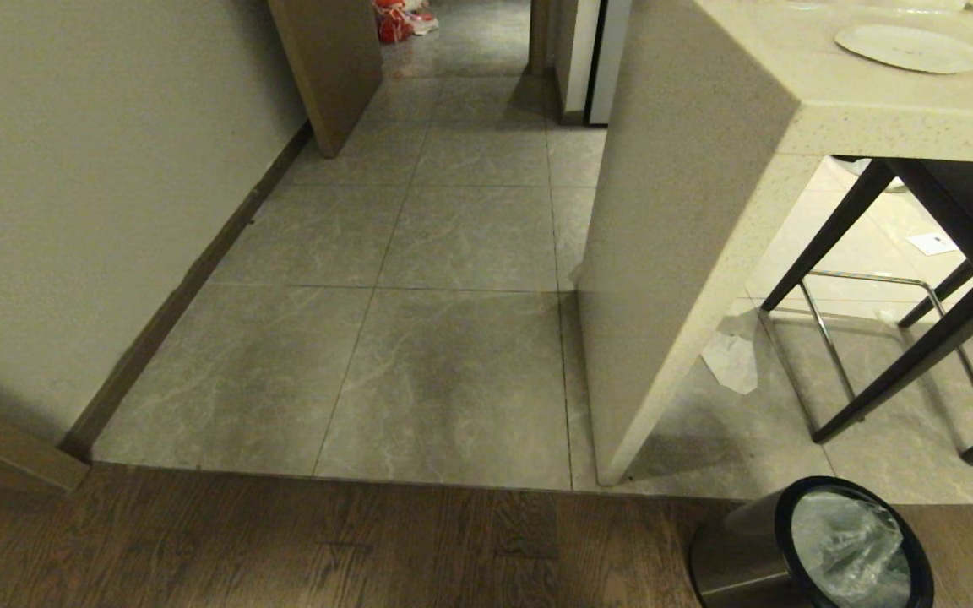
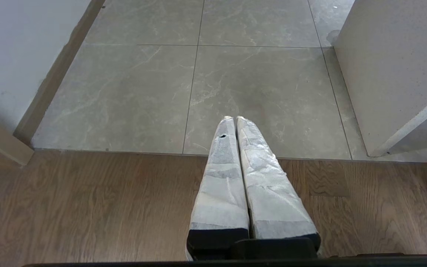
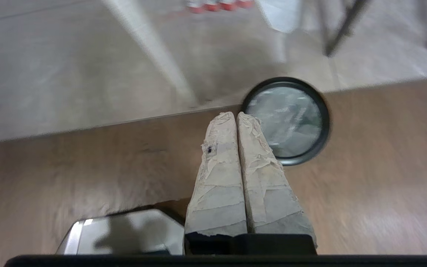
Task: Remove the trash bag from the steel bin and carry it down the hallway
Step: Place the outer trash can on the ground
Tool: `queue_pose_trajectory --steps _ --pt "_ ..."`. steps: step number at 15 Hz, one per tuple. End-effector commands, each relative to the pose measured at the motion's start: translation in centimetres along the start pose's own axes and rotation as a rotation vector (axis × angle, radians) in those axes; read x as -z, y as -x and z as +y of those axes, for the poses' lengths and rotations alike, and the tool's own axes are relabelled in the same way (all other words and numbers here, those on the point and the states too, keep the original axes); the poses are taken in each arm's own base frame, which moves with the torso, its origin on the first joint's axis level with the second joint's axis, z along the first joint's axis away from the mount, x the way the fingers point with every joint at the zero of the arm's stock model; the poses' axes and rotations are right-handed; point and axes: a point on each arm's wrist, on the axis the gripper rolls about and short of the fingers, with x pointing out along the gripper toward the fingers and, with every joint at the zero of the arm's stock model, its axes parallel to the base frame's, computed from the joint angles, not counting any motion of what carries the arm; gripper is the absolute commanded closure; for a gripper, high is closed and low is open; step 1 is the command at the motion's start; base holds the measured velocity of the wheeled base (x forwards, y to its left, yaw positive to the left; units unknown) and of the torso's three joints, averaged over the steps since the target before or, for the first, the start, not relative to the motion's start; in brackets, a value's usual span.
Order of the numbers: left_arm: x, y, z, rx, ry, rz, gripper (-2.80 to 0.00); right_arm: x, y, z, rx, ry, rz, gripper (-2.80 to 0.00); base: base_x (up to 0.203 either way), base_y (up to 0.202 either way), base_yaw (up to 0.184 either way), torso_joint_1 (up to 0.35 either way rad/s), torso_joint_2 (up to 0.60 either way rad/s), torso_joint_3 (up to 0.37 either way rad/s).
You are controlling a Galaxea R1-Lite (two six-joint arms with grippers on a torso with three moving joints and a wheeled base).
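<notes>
The steel bin (image 1: 736, 553) stands on the dark wood floor at the lower right, its black rim (image 1: 854, 485) facing up. The crinkly translucent trash bag (image 1: 854, 545) lines its inside. In the right wrist view the bin (image 3: 323, 142) shows from above with the bag (image 3: 285, 118) inside. My right gripper (image 3: 235, 114) hovers above the wood floor just beside the bin's rim, taped fingers pressed together, holding nothing. My left gripper (image 2: 234, 118) is shut and empty over the seam between wood and tile. The hallway (image 1: 453, 253) of grey marbled tiles runs ahead. Neither arm shows in the head view.
A cream stone counter end panel (image 1: 672, 253) stands right of the hallway, with dark chair legs (image 1: 917, 363) and a paper scrap (image 1: 731, 359) behind it. A cream wall (image 1: 73, 211) with dark skirting runs on the left. An orange-red bag (image 1: 394, 21) lies far down the passage.
</notes>
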Motion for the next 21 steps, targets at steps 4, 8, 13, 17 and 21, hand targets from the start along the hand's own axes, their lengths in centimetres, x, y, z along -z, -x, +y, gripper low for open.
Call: queue_pose_trajectory --steps 4,8,13,17,21 --pt "0.0 0.0 0.0 -0.001 0.0 0.0 0.0 -3.2 -14.2 1.9 0.215 0.032 0.436 0.0 0.0 0.0 0.0 0.0 0.0 0.0" --pt "0.0 0.0 0.0 -0.001 0.0 0.0 0.0 -2.2 -22.4 2.0 0.288 0.009 0.519 0.0 0.0 0.0 0.0 0.0 0.0 0.0" --pt "0.0 0.0 0.0 -0.001 0.0 0.0 0.0 0.2 -28.9 1.3 0.302 -0.043 0.553 0.0 0.0 0.0 0.0 0.0 0.0 0.0" --pt "0.0 0.0 0.0 -0.001 0.0 0.001 0.0 1.0 -29.8 1.3 0.296 -0.039 0.546 0.0 0.0 0.0 0.0 0.0 0.0 0.0" --pt "0.0 0.0 0.0 -0.001 0.0 0.0 0.0 9.2 -35.3 0.9 0.297 0.007 0.656 -2.8 0.0 0.0 0.0 0.0 0.0 0.0"
